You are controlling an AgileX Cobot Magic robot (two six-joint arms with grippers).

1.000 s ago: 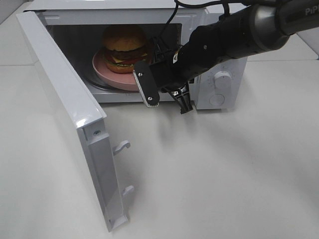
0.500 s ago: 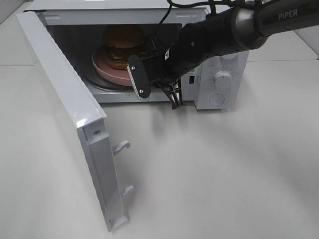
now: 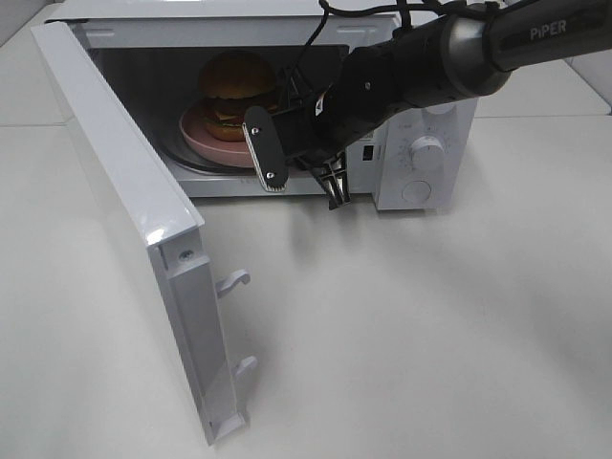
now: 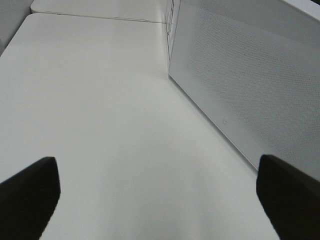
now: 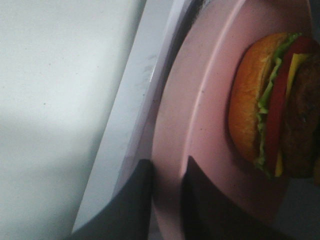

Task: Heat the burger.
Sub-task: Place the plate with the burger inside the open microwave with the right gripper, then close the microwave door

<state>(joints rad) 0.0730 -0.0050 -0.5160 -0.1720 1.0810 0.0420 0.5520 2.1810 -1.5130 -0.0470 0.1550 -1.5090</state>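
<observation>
The burger (image 3: 236, 91) stands on a round pink plate (image 3: 206, 143) inside the open microwave (image 3: 426, 143), on its turntable. My right arm (image 3: 402, 81) reaches into the cavity from the right. In the right wrist view the right gripper (image 5: 167, 200) has its two dark fingers on either side of the pink plate's (image 5: 200, 100) rim, pinching it, with the burger (image 5: 272, 105) just beyond. My left gripper (image 4: 157, 192) is wide open over bare table, with nothing between its fingers (image 4: 30, 192).
The microwave door (image 3: 124, 182) swings out far to the left, its latch hooks facing the table's middle. Its outer face (image 4: 250, 85) stands beside the left gripper. The control knobs (image 3: 427, 151) are on the microwave's right front.
The right arm has pushed deeper into the microwave, and the plate with the burger has slid further inside. The left gripper has not moved.
</observation>
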